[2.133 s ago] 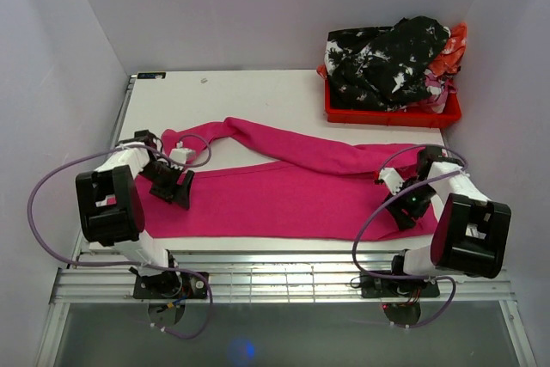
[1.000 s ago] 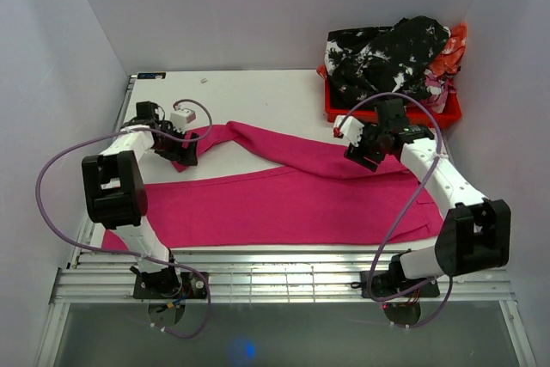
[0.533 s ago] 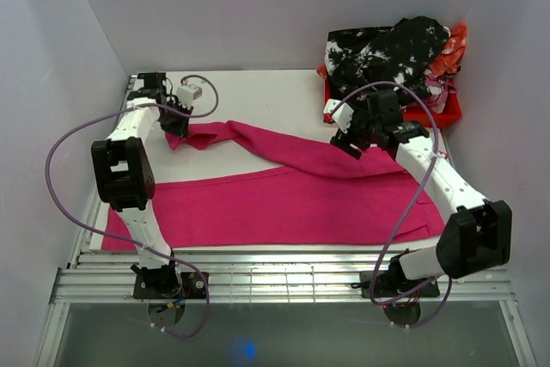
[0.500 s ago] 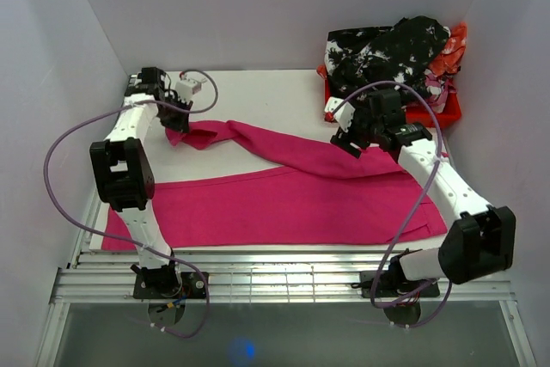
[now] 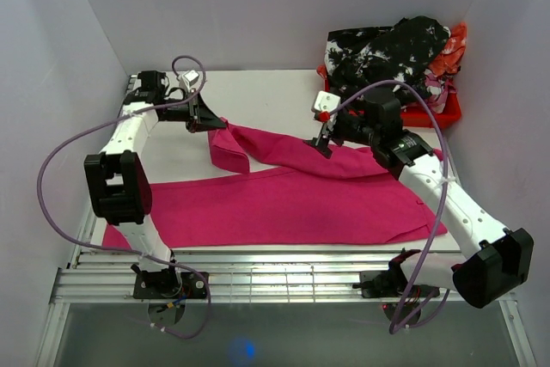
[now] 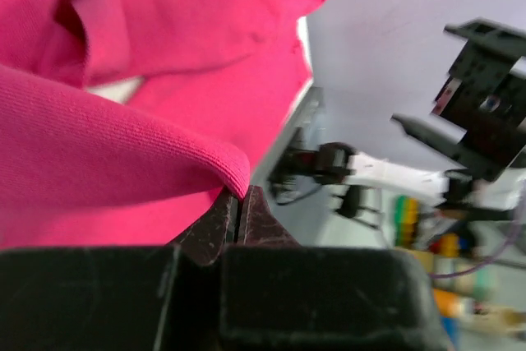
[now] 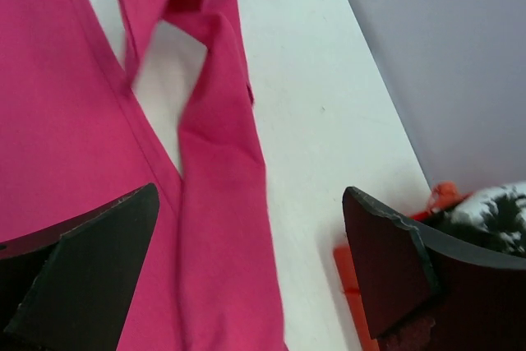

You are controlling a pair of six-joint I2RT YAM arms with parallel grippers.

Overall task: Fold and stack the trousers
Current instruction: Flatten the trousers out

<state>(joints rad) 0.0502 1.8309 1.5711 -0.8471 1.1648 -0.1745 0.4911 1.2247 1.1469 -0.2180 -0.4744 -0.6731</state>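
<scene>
The left pincer is closed on the trousers. In its wrist view the jaws are pressed together at the left pincer, with a rolled edge of the trousers caught at their tips. From this grip the end of one leg hangs down, held off the table and doubled back on itself just below the pincer.

The rest of the cloth lies to the right of this pincer and nearer the arm bases. The far leg runs from the grip rightward and passes under the right pincer. The other leg is spread as a broad flat band along the near edge of the table, well below both pincers.

The right pincer is open wide, with nothing between its fingers. It hangs over the far leg, about midway along it, and is well clear of the cloth. Seen from the wrist, below the right pincer, the trousers fill the left side and bare table the right. Ahead of the fingertips a patch of table shows between folds of the cloth.

A red crate sits just to the right of this pincer and beyond it, heaped with black-and-white clothes. The two pincers are well apart, with the far leg between them.
</scene>
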